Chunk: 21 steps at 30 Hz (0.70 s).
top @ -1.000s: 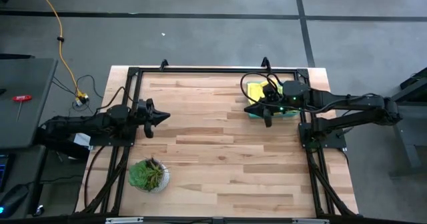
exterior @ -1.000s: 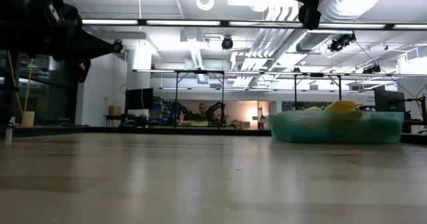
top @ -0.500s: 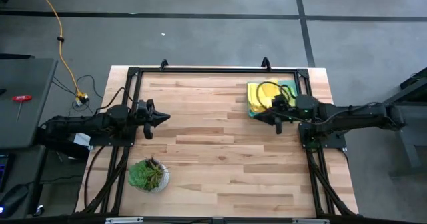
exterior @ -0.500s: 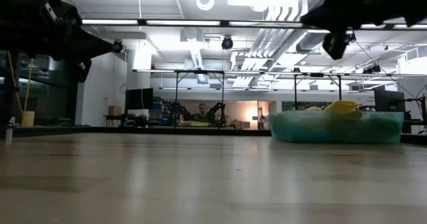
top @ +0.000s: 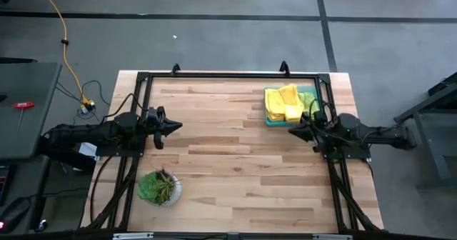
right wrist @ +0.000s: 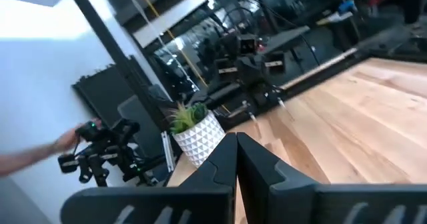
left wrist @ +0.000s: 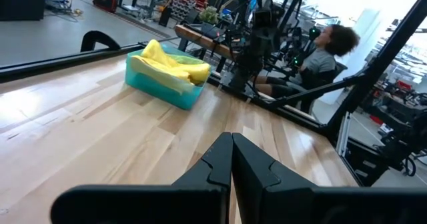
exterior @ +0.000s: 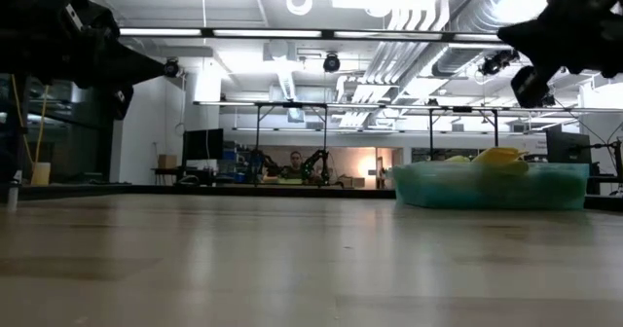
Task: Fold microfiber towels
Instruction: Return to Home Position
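Note:
A pile of microfiber towels [top: 285,105] lies in a teal bin at the table's far right, a yellow one [left wrist: 167,59] on top. My right gripper [top: 291,131] is shut and empty. It hangs level just in front of the pile, near the right edge, pointing toward the table's left. My left gripper [top: 176,124] is shut and empty too. It hovers level at the left side, pointing toward the right. In the wrist views, both pairs of fingers [left wrist: 231,144] [right wrist: 235,144] are closed with nothing between them.
A potted plant [top: 159,188] in a white pot [right wrist: 198,141] stands near the front left. A black frame [top: 228,75] runs along the table's far edge and both sides. Bare wood [top: 235,161] fills the middle. A person [left wrist: 325,47] sits beyond the right arm.
My right gripper has drawn back from above the towel pile. It has gone down and toward the table's right and near edges, and its arm has folded in. The yellow towel on top now shows in full. The pile has not moved.

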Tool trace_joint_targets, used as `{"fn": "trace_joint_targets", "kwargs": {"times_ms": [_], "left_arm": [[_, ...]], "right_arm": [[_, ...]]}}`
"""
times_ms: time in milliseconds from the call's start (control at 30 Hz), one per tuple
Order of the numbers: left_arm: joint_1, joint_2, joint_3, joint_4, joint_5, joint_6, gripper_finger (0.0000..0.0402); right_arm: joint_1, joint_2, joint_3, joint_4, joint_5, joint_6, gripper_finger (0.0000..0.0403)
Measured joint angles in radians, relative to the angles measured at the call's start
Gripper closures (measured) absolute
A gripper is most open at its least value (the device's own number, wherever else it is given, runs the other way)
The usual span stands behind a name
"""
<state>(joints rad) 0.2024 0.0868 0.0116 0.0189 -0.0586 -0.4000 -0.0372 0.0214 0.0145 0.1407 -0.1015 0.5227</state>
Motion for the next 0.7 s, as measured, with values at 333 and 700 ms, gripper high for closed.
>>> {"fn": "trace_joint_targets", "kwargs": {"times_ms": [333, 700], "left_arm": [[0.0, -0.019, 0.0, 0.001, 0.001, 0.002, 0.0401], [0.0, -0.062, 0.0, -0.004, 0.011, 0.0, 0.0401]], "right_arm": [[0.03, -0.008, -0.004, -0.119, 0.046, -0.138, 0.0403], [0.032, -0.008, -0.004, -0.123, 0.069, -0.094, 0.0403]]}}
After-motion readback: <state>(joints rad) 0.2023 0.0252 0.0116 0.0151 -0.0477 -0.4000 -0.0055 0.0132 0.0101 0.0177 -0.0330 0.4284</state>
